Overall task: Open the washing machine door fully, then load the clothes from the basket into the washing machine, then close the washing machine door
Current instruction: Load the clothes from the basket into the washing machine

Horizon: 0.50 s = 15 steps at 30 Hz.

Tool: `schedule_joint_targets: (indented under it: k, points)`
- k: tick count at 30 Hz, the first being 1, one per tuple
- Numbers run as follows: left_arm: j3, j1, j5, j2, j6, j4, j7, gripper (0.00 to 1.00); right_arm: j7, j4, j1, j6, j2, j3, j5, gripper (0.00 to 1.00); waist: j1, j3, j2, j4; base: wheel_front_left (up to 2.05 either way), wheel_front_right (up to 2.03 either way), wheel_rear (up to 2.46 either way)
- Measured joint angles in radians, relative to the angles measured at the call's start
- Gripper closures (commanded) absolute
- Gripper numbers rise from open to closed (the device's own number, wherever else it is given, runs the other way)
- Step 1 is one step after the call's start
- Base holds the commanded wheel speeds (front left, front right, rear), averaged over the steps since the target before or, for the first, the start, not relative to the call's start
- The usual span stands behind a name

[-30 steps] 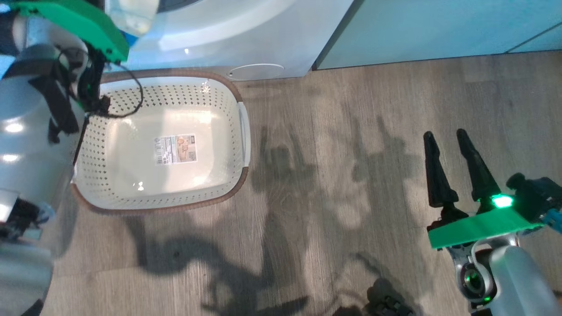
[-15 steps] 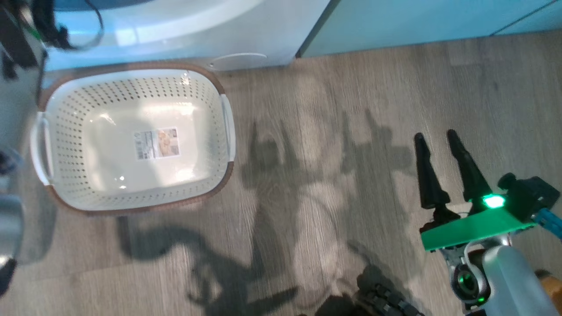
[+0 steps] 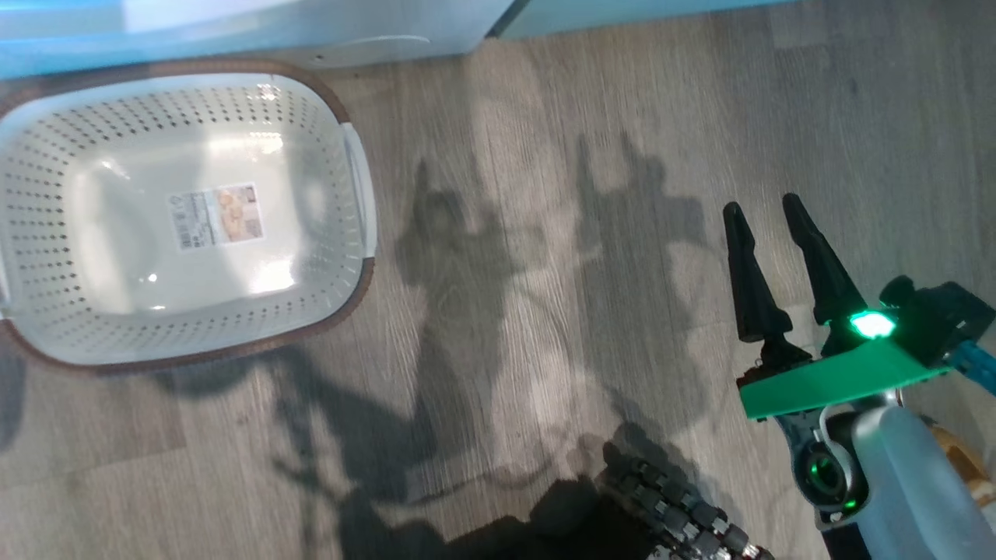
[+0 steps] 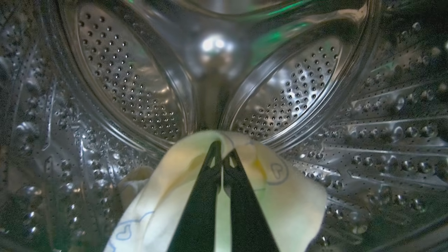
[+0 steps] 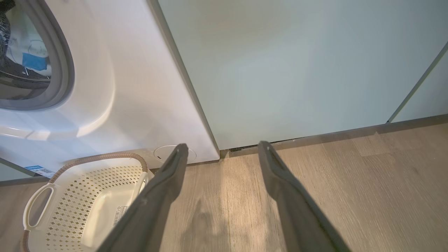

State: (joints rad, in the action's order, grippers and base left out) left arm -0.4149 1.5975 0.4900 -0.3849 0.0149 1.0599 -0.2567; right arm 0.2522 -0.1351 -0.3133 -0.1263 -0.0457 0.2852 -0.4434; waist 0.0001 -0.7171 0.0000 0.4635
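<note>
Inside the washing machine (image 4: 140, 80), the left tool (image 4: 221, 155) is clamped on the clothes (image 4: 287, 210). The empty basket (image 3: 327, 155) sits left of the wide-open, unladen right tool (image 3: 762, 204).

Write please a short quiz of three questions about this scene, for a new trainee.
1. True or false: the basket is full.
2. Inside the steel drum, what does the left gripper hold? A) a pale yellow cloth B) a white handle C) nothing
3. Fill in: the right gripper hangs over the wooden floor with its jaws ____.

Key: 1 false, its base label shows bare; 2 A; 3 open.
</note>
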Motion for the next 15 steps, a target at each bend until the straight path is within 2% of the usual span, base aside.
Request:
schedule_joint_targets:
  k: [11, 15]
  points:
    - [0.116, 0.039, -0.082, -0.016, -0.003, -0.178, 0.000, 1.00, 0.000, 0.008, -0.025, 0.000, 0.000, 0.013, -0.023, 0.00, 0.0000, -0.054, 0.0000, 0.028, 0.00, 0.00, 0.00]
    - [0.134, 0.035, -0.104, -0.015, -0.003, -0.136, -0.003, 1.00, 0.000, 0.009, -0.029, 0.000, 0.001, 0.015, -0.023, 0.00, 0.0000, -0.057, 0.0000, 0.031, 0.00, 0.00, 0.00]
